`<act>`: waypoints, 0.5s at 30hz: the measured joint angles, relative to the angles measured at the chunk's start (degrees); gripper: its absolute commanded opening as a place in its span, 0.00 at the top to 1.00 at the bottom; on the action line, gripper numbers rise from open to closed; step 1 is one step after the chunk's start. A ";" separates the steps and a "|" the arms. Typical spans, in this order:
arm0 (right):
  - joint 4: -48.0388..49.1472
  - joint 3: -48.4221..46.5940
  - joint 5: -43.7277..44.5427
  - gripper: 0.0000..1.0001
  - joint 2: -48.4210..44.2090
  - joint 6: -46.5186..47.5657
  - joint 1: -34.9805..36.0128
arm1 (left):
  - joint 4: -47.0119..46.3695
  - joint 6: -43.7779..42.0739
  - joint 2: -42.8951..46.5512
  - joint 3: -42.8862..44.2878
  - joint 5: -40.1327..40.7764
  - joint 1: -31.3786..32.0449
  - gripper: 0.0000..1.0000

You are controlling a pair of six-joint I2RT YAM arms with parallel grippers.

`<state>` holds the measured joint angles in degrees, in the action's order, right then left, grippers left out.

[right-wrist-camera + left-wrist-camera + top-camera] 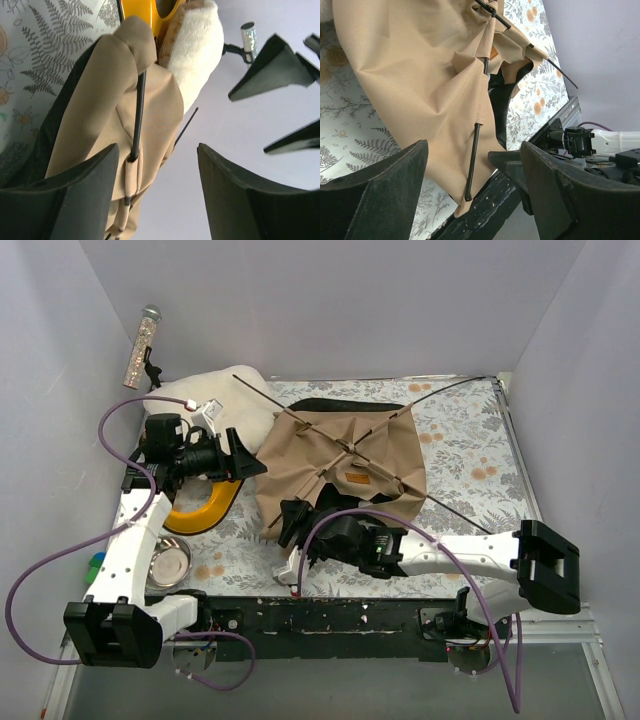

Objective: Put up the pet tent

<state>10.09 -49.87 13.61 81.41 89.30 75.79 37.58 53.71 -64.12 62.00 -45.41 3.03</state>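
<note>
The left hand (pixel 243 462) and the right hand (pixel 294 522) are both open at the pet tent (pixel 345 450). A careless pull may slide the thin pole (pixel 473 160) out of its sleeve.

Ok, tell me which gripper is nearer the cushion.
Left. The left gripper hangs by the cushion's near edge; the right gripper is at the tent's near edge, farther off.

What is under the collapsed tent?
A flowered table cover shows all around the tent, and dark lining peeks out at its far edge. Anything beneath the fabric's middle is covered.
</note>
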 measured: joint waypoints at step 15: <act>-20.74 -17.25 -4.26 0.23 -9.35 -32.98 -16.35 | 7.43 -14.56 -9.75 8.33 -4.70 3.06 0.47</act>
<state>-10.66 -67.11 9.34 72.05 56.31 59.44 45.01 39.16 -73.87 70.32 -50.11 6.09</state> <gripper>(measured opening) 0.792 0.584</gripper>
